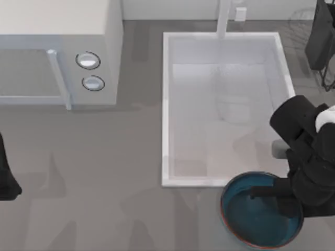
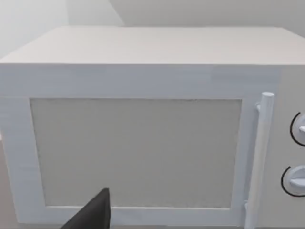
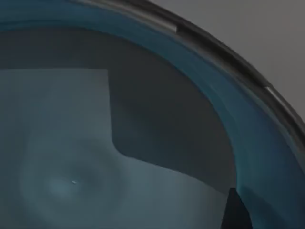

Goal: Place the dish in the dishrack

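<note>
**Dish on the counter below the sink**

The dish (image 1: 256,214) sits on the grey counter (image 1: 104,172), just below the white sink's (image 1: 166,104) lower right corner. Nothing lies in the dish. My right gripper (image 1: 261,192) reaches over its bowl; whether it grips the dish, I cannot tell. The dishrack (image 1: 301,23) stands at the far right corner. My left arm (image 1: 6,172) rests at the left edge, facing the microwave (image 2: 143,133).

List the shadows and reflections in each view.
Top view: soft grey arm shadows fall across the table and into the sink; the right gripper darkens the dish. Left wrist view: the microwave is evenly lit, without glare. Right wrist view: the glossy dish interior mirrors a pale patch with a sharp-edged dark shape.
</note>
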Available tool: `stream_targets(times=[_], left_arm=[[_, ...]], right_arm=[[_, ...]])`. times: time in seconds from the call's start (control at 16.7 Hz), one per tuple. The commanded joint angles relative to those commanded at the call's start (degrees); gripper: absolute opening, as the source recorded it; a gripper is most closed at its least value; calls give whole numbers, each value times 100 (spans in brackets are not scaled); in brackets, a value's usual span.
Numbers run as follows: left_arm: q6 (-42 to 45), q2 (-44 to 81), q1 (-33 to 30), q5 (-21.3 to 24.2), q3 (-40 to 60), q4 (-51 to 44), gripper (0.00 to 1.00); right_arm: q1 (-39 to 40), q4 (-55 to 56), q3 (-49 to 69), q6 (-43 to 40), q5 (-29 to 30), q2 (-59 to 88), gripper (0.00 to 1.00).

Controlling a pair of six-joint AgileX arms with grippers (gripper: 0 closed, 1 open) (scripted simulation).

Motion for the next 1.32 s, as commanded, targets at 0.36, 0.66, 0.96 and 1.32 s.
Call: stream_targets(times=[0.36,0.66,0.96,1.32], left_arm=[[0,0,0,0,0,0,100],[0,0,0,0,0,0,100],[0,0,0,0,0,0,100],[0,0,0,0,0,0,100]], right_arm=[[0,0,0,0,0,0,0],[7,-89,89,0,6,-9,0],[29,-1358,1258,2,16,-98,0],[-16,-3846,3210,-30,9,-420,0]])
